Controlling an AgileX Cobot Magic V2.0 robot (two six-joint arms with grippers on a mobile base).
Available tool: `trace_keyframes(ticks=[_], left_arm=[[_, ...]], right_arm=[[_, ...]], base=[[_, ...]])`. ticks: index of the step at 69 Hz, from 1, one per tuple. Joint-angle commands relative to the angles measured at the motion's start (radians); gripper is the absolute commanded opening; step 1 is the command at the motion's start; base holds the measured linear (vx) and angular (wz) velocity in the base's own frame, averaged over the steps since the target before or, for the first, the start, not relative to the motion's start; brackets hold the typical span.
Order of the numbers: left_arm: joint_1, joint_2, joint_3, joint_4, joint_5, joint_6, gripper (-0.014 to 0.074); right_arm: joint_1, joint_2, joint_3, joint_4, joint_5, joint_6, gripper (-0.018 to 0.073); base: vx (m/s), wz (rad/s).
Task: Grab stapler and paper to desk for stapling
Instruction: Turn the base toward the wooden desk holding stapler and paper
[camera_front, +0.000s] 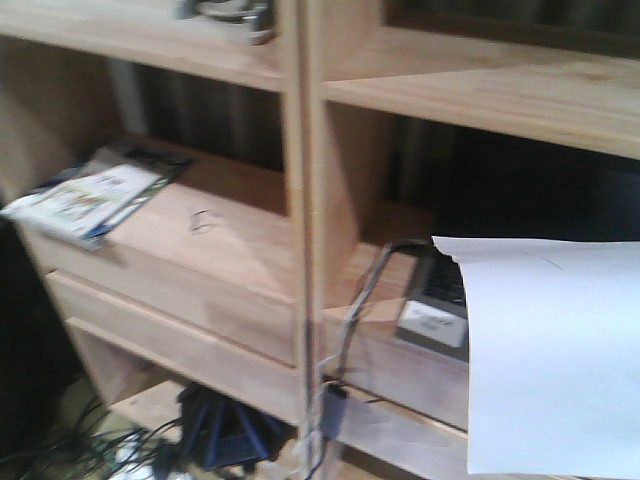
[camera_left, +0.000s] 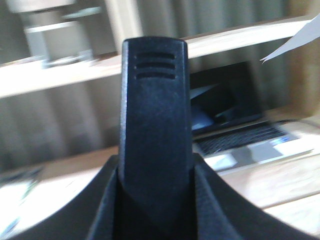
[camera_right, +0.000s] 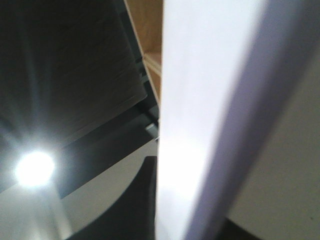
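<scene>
Left gripper (camera_left: 156, 180) looks clamped on the stapler (camera_left: 155, 110). In its wrist view a black ridged piece stands upright, with the dark fingers (camera_left: 106, 210) hugging both flanks and no gap showing. No orange patch or label shows from this side, so calling it the stapler is my judgement.

Right gripper (camera_right: 158, 212) is closed on the paper (camera_front: 552, 360). Its wrist view shows the sheet edge-on, running down against a dark finger (camera_right: 137, 200). The front view shows the sheet hanging in the air, low on the right, in front of the shelving (camera_front: 303, 200) and partly hiding a laptop (camera_front: 437, 292). One corner of the sheet also pokes into the left wrist view, top right.

So both pick-ups seem done. The desk is in none of the views. Everything around is shelving, with magazines (camera_front: 90, 195) on a lower board at left. What is left, as I read it, is the carry to the desk, then laying the sheet flat and setting the stapler beside or onto it. All views are blurred, so finer detail cannot be told.
</scene>
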Motion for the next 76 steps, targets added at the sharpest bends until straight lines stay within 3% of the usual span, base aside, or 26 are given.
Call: trace_keyframes(ticks=[1,76], left_arm=[[-0.009,0.016,-0.027,-0.015,-0.115,-0.006,-0.0006],[-0.009,0.016,-0.027,-0.015,-0.115,-0.006,-0.0006]], right_arm=[[-0.002,0.012,-0.026,0.007,-0.045,-0.006,-0.0006],[-0.002,0.012,-0.026,0.007,-0.045,-0.006,-0.0006]], base=[[-0.13,0.51],[-0.14,0.53]])
